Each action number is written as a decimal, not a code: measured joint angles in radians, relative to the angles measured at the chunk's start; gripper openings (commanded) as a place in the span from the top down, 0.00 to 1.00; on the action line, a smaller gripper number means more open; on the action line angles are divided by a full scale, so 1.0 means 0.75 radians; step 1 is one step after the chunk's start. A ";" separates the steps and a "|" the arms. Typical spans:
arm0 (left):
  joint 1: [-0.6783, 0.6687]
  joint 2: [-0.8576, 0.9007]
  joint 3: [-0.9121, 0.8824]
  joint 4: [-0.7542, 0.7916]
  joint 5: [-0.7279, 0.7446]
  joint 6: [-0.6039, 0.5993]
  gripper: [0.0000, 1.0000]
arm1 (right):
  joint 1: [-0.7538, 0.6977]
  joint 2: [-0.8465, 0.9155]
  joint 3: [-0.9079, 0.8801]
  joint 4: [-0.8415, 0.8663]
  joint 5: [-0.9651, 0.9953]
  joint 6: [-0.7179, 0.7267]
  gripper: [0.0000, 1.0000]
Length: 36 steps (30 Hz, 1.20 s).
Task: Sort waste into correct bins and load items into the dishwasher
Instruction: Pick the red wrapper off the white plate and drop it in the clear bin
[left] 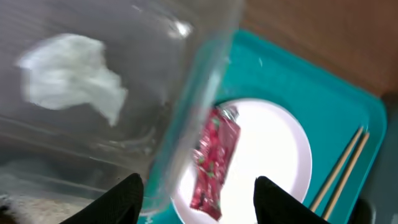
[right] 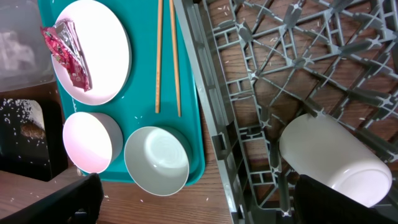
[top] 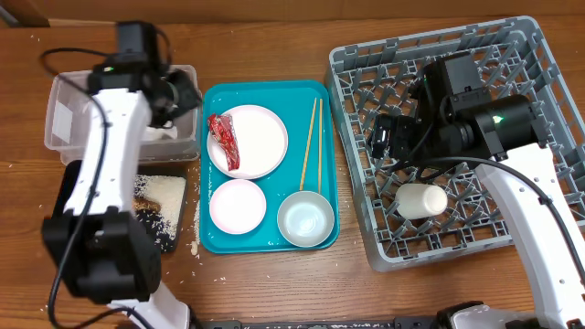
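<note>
Where the clear tub (top: pixel 69 100) meets the teal tray's (top: pixel 212 238) left rim, the left gripper (top: pixel 187 96) hangs spread and empty. Just right of it on the tray, the red wrapper (top: pixel 224 142) lies on the plate (top: pixel 260 137), its long axis running far rim to near rim, roughly like the chopsticks (top: pixel 311 143). Right of the tray, over the dish rack (top: pixel 548 110), the right gripper (top: pixel 388 137) gapes empty, and the cup (top: pixel 420 199) lies on its side nearby.

A brown wooden desk (top: pixel 274 283) with visible grain fills the view, evenly lit; a paler tan strip (top: pixel 274 7) runs along its far edge.
</note>
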 measured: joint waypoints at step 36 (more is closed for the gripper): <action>0.129 0.198 0.370 -0.460 -0.220 -0.028 0.59 | 0.000 0.002 0.000 0.012 0.004 -0.001 0.00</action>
